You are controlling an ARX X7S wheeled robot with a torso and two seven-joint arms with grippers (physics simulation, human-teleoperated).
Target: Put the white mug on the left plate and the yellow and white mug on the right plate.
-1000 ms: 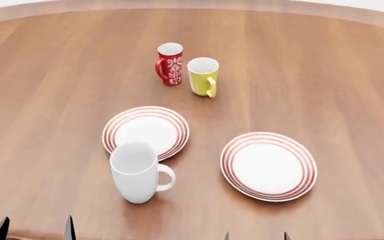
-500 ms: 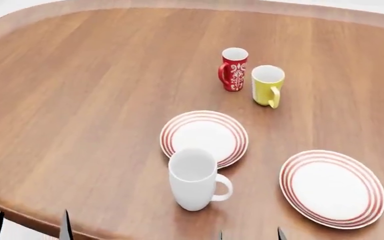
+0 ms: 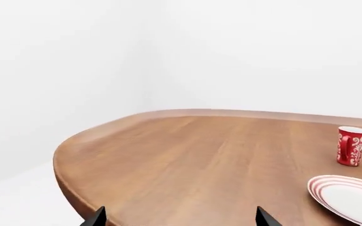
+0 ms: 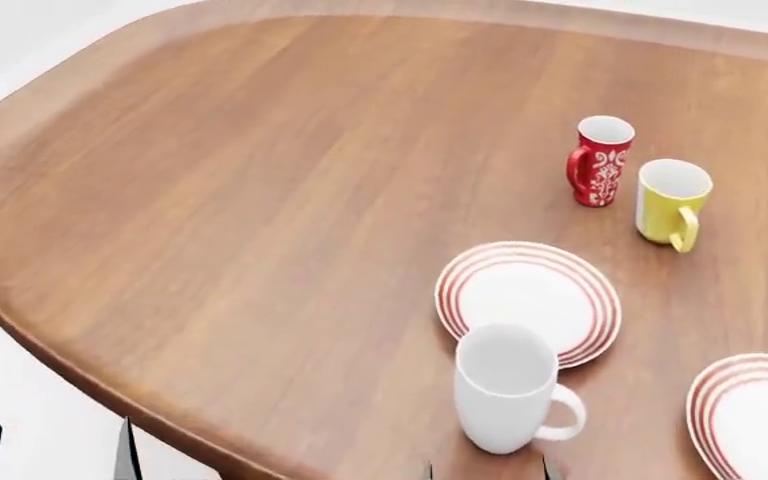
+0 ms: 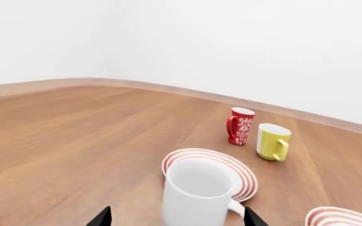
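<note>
White mug stands upright on the worktop, at 6 o'clock of the left plate, unheld. Left tool and right tool hang low, both spread.

Bare simulated room, no real-world furnishing: plain white walls and white floor, single rounded wooden table carrying mugs and red-ringed plates toward its right side

Bright, even light fills the scene; mugs cast only faint, soft shadows on the wooden table. Walls wash near-white. Everything renders sharp, without glare.
</note>
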